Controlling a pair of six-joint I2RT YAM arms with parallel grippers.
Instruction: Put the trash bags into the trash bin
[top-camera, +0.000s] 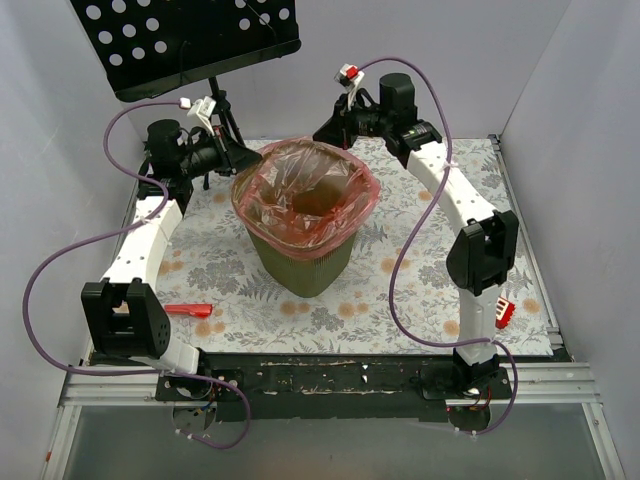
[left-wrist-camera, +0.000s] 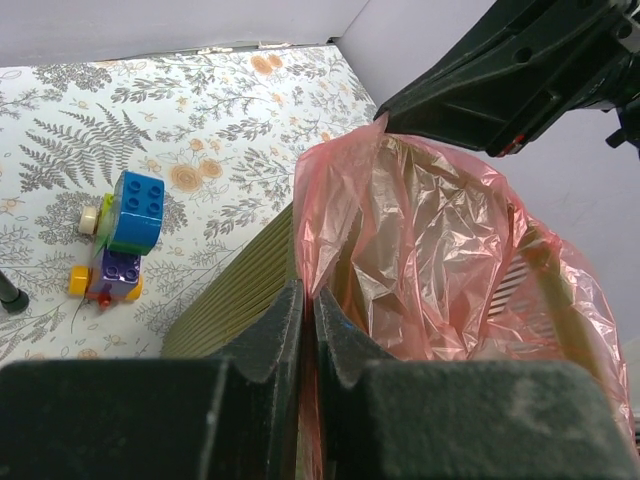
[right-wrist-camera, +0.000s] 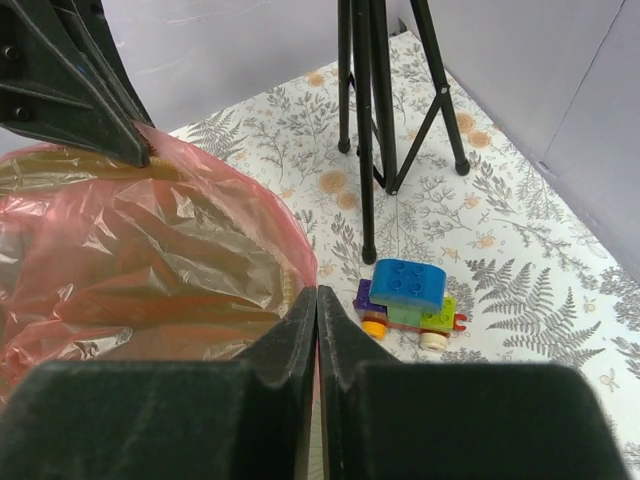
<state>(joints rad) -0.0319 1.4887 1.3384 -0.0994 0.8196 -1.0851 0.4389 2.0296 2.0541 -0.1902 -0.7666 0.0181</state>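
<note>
The olive-green trash bin (top-camera: 300, 265) stands mid-table. A red-pink translucent trash bag (top-camera: 305, 190) lines it, its edge folded over the rim. My left gripper (top-camera: 243, 160) is at the bin's back-left rim. In the left wrist view the left gripper (left-wrist-camera: 308, 297) is shut on the bag's film (left-wrist-camera: 440, 230), just above the bin wall (left-wrist-camera: 240, 290). My right gripper (top-camera: 322, 132) is at the back-right rim. The right wrist view has the right gripper (right-wrist-camera: 317, 293) pressed together on the bag's edge (right-wrist-camera: 150, 250), with pink film showing between its jaws.
A black perforated music stand (top-camera: 190, 40) rises behind the bin, its legs (right-wrist-camera: 370, 100) on the floral mat. A toy brick car (right-wrist-camera: 408, 297) sits behind the bin. A red stick (top-camera: 185, 310) lies front left and a red gridded block (top-camera: 503, 313) front right.
</note>
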